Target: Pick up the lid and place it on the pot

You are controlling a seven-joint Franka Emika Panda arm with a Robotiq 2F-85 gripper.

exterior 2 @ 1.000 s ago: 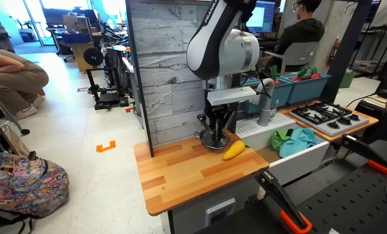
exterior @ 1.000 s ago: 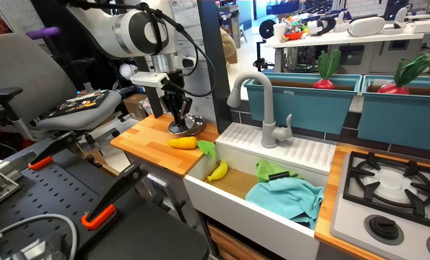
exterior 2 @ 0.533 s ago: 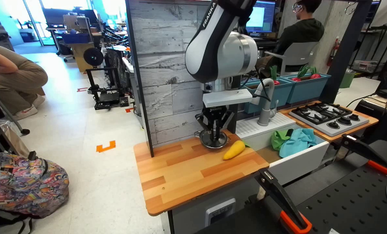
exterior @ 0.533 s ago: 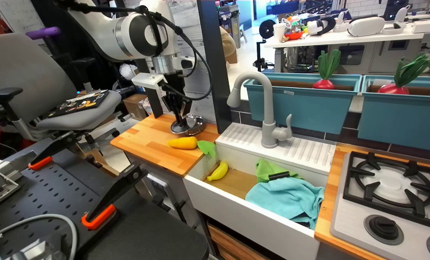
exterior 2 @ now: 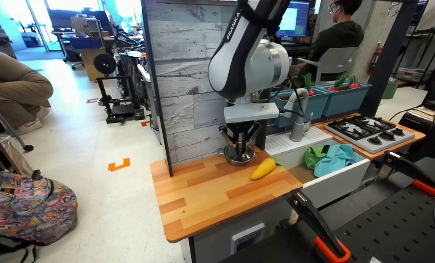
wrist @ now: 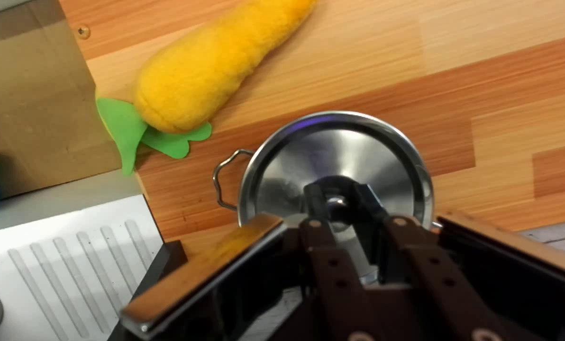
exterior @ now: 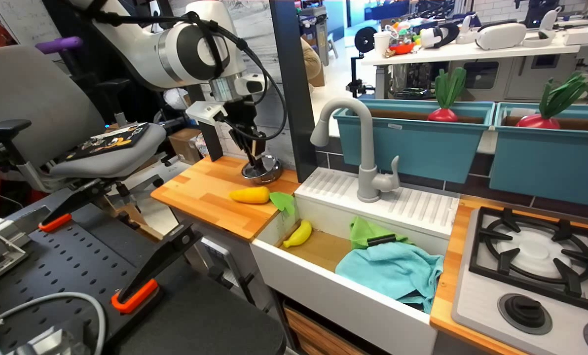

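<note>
The claw [wrist: 338, 195] is gripping the lid [wrist: 344, 154] over the pot [exterior 2: 237, 162]

At the left of an exterior view, a grey chair [exterior: 22, 98] is standing beyond a black bench [exterior: 200, 305], where two clamps [exterior: 156, 266] with orange ends are sitting. Next, the wooden surface [exterior: 205, 185] is carrying a soft yellow toy [exterior: 251, 195], whose green leaves [exterior: 281, 201] are reaching over to the white sink [exterior: 343, 305]. Behind the toy, the claw is clasping the knob [wrist: 337, 202] of the lid between its fingers [wrist: 314, 201]. In the wrist view, the lid is covering the mouth of the pot; whether it is sitting fully down on the rim, I cannot tell. The pot is resting on the surface near the toy, one wire handle [wrist: 215, 177] showing at its left in that view.

Farther right, a toy banana [exterior: 300, 234] is lying in the sink, apart from a green cloth [exterior: 365, 231] and a blue cloth [exterior: 392, 266] that are touching each other. Behind the sink, a grey tap [exterior: 367, 143] is rising from a ribbed white board [exterior: 424, 199]. Blue planters [exterior: 407, 148] are standing behind the tap, and red radishes [exterior: 442, 115] are poking out of them. At the far right, a stove [exterior: 476, 301] is sitting.
</note>
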